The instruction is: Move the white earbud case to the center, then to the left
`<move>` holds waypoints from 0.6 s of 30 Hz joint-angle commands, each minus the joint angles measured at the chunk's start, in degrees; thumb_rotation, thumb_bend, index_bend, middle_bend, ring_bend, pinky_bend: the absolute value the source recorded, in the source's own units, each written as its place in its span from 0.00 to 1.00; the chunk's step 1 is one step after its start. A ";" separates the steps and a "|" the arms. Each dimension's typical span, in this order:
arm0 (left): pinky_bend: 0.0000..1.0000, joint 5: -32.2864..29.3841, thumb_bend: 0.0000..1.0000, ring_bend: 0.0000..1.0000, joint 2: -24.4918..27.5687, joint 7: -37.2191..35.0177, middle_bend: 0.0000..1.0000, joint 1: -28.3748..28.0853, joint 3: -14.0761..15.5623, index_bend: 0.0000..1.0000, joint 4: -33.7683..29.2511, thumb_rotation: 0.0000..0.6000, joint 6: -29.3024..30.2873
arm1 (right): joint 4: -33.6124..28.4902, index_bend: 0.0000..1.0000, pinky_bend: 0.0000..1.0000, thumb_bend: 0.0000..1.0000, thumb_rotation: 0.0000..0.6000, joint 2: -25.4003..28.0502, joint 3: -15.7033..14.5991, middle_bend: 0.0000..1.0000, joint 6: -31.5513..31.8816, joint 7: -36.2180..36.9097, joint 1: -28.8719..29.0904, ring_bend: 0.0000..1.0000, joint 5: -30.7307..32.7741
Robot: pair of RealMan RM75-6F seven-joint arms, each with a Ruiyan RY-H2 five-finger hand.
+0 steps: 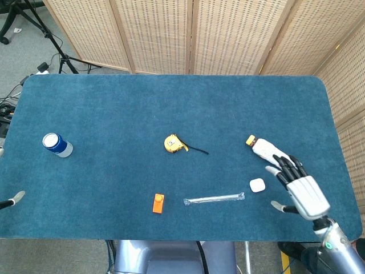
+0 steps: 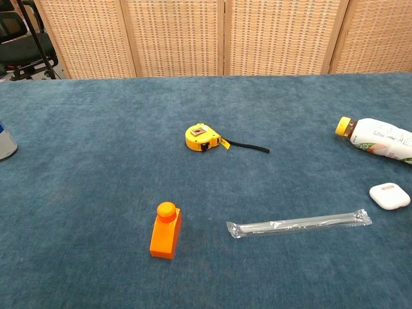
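The white earbud case (image 1: 257,185) lies flat on the blue table, at the right front; the chest view shows the case (image 2: 389,196) near its right edge. My right hand (image 1: 300,190) hovers just right of the case with fingers spread and nothing in it. It covers part of the white bottle. Only a fingertip of my left hand (image 1: 16,197) shows at the left edge of the head view. Neither hand appears in the chest view.
A white bottle with a yellow cap (image 1: 259,148) lies behind the case. A wrapped straw (image 1: 214,199) lies to its left, then an orange block (image 1: 158,202). A yellow tape measure (image 1: 174,143) sits mid-table. A blue can (image 1: 56,144) stands far left.
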 commanded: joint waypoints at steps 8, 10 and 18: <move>0.00 -2.25 0.00 0.00 -0.56 1.58 0.00 -1.04 -0.62 0.00 0.19 1.00 -2.24 | 11.75 0.25 0.00 0.16 1.00 -5.24 0.01 0.00 -17.32 4.99 11.75 0.00 2.07; 0.00 -2.64 0.00 0.00 -0.64 1.79 0.00 -1.17 -0.76 0.00 0.23 1.00 -2.49 | 14.15 0.26 0.00 0.16 1.00 -4.54 -1.26 0.00 -17.68 4.87 10.56 0.00 3.20; 0.00 -3.92 0.00 0.00 -0.58 1.30 0.00 -1.38 -1.18 0.00 0.17 1.00 -3.25 | 19.05 0.27 0.00 0.16 1.00 -9.03 -1.65 0.00 -22.63 2.53 13.89 0.00 5.35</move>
